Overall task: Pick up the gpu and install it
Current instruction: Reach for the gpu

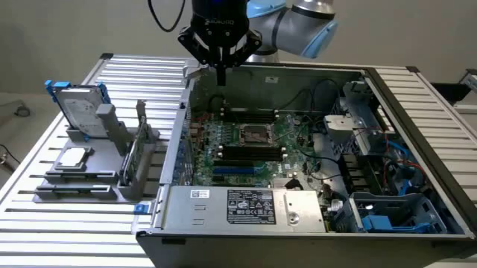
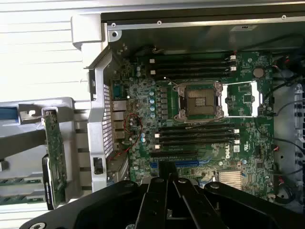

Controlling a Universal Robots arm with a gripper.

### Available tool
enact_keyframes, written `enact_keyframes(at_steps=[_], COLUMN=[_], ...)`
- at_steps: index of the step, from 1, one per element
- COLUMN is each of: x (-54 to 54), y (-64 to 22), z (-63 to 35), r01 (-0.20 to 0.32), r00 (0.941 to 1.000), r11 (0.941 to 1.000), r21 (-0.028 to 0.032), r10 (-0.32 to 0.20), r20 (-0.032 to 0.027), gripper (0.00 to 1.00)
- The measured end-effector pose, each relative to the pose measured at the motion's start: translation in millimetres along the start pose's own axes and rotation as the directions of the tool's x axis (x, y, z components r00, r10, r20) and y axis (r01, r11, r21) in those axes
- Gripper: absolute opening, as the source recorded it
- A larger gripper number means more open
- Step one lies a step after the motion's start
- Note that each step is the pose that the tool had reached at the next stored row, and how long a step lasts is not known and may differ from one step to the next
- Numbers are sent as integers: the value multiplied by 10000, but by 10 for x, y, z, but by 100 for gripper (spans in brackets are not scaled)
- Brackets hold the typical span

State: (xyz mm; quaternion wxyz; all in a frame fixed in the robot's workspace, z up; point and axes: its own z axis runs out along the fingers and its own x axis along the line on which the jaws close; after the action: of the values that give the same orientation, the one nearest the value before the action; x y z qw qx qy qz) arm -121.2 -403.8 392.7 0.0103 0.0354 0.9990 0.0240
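The gpu (image 2: 55,157) stands on its thin edge in a grey holder (image 1: 111,131) on the slatted tabletop (image 1: 75,229). Its green board faces one way and its black shroud the other.

It looks light and stiff, but fragile. The board carries bare components and a contact edge that should not be squeezed or scraped. Its flat faces are probably smooth enough to slip, so the safest hold is likely a pinch across its thickness on the upper free edge, near the middle of its length, to keep it from tipping. Because it sits upright in the holder, that top edge is clear to reach from above.

In the same holder, further from the end effector (image 1: 221,78) than the gpu, are a silver hard drive (image 1: 75,109) with blue rails and a small silver chip (image 1: 73,158).

The end effector has its fingers (image 2: 157,200) pressed together and holds nothing. It hangs over the open computer case (image 1: 417,111), above the back part of the motherboard (image 2: 205,100). The gpu lies well apart from it and lower down, outside the case, beyond the perforated side wall (image 2: 102,109) that stands between them.
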Motion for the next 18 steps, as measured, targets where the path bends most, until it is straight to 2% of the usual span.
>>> enact_keyframes(at_steps=[14,18], x=[6,131], y=[-1,-10], z=[2,-2], r01=[3,1], r00=[10000,10000], r11=[10000,10000], r21=[-2,-1], r10=[-3,-1], r20=[4,1], gripper=[11,11])
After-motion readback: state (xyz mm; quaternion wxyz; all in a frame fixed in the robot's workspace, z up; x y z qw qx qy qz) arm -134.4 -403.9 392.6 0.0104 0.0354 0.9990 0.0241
